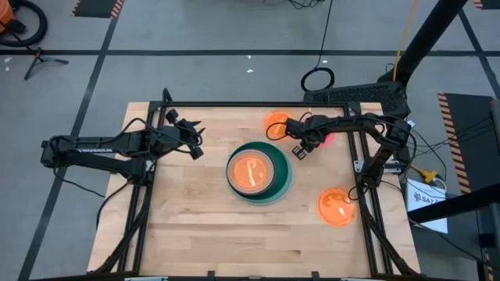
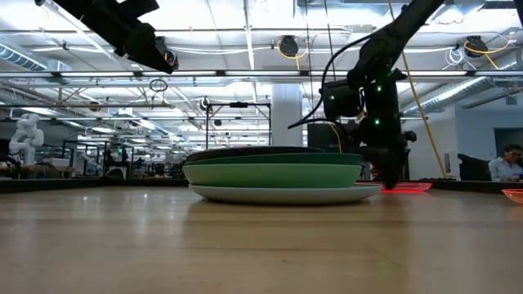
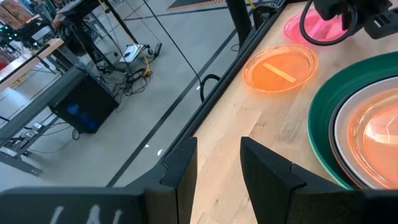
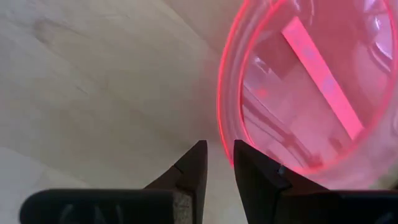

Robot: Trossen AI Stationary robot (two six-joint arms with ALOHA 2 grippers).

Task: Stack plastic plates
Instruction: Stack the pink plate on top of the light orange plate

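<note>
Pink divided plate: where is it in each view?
High view: pink divided plate at the far side, mostly hidden under the right end effector.
Low view: thin pink strip right of the plate stack.
Left wrist view: top right.
Right wrist view: upper right.
Shared landmark: the plate stack.

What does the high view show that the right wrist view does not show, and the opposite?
Only the high view shows the stack of plates in the middle of the table, two separate orange plates and, and the left gripper held beside the stack. Only the right wrist view shows the pink plate's divider ridge and the narrow gap between the right gripper's fingertips at its rim. Both show the pink plate, the right gripper and the wooden table.
</note>
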